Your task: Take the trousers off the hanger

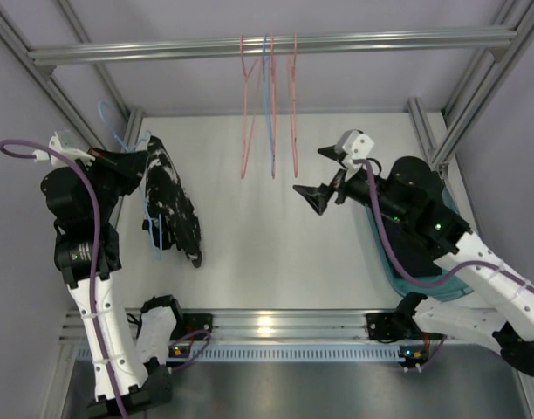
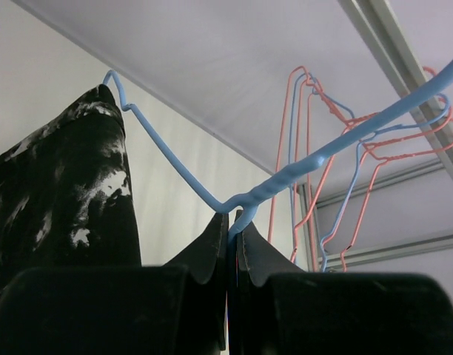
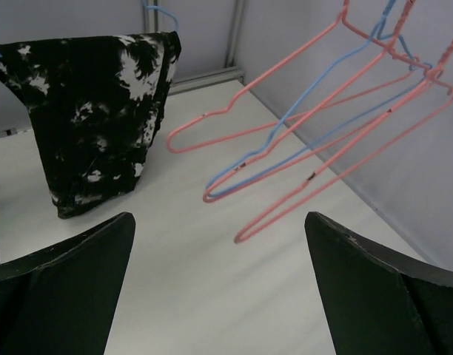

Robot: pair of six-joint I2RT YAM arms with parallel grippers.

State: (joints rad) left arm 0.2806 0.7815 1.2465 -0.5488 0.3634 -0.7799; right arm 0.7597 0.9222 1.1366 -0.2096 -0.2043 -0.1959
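One grip is on: left end effector (image 2: 232, 222) pinches the blue hanger (image 2: 175, 171), printed trousers (image 1: 173, 205) draped over it just beside, hanging long-axis down, while the right end effector (image 1: 309, 171) gapes wide, well off to their right.

The white desk (image 1: 276, 253) lies bare across its middle. A teal-rimmed container (image 1: 374, 244) sits on its right side, largely hidden under the right arm. At the left, the printed trousers (image 1: 171, 205) hang from a blue hanger (image 2: 315, 158); whether their hem touches the desk cannot be told.
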